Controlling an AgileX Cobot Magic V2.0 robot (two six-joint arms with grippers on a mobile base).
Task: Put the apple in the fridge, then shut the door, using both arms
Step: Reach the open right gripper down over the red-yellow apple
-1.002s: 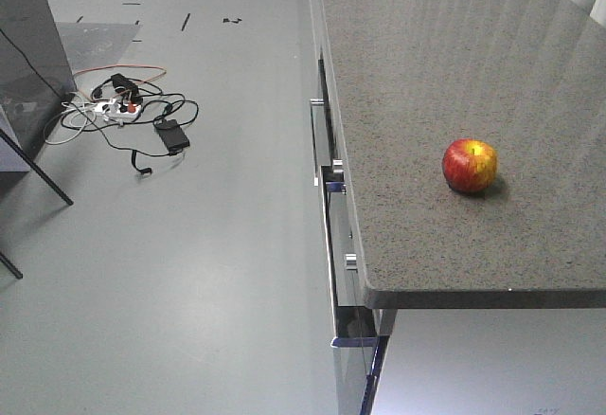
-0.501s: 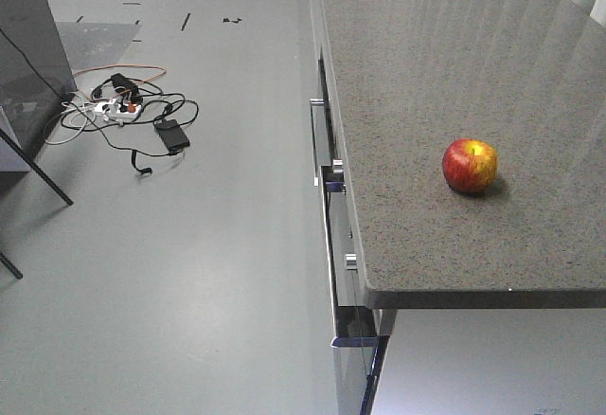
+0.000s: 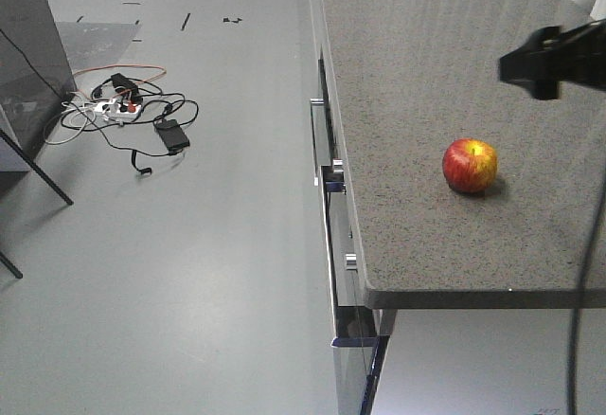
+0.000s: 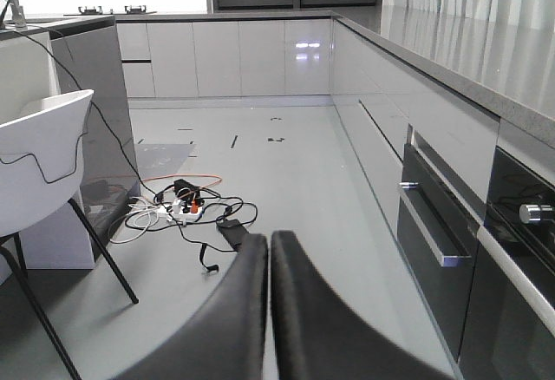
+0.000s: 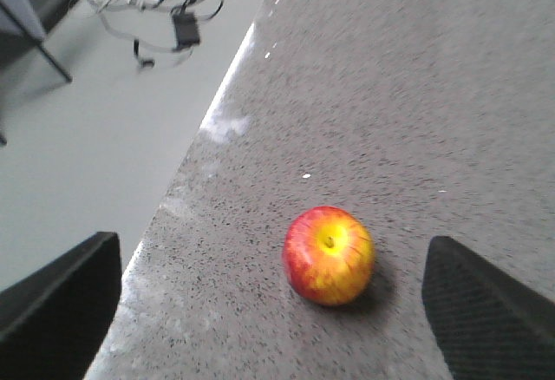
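Observation:
The apple (image 3: pixel 470 165), glossy red with yellow patches, sits on the speckled grey countertop (image 3: pixel 426 74) near its front corner. My right gripper (image 3: pixel 532 64) hangs above and behind the apple at the upper right of the front view. In the right wrist view the right gripper (image 5: pixel 273 302) is open, and the apple (image 5: pixel 329 254) lies on the counter ahead of it, between the lines of the two fingers and touching neither. My left gripper (image 4: pixel 269 243) is shut with nothing in it, held roughly level above counter height. The fridge and its door are out of view.
A tangle of cables with a power strip (image 3: pixel 128 112) lies on the grey floor. A dark grey cabinet (image 3: pixel 28 36) and black chair legs (image 3: pixel 38 173) stand at the left, with a white chair (image 4: pixel 43 163). Drawers with chrome handles (image 3: pixel 327 164) run under the counter edge.
My right gripper has come into the front view from the upper right, above the counter. The apple has not moved.

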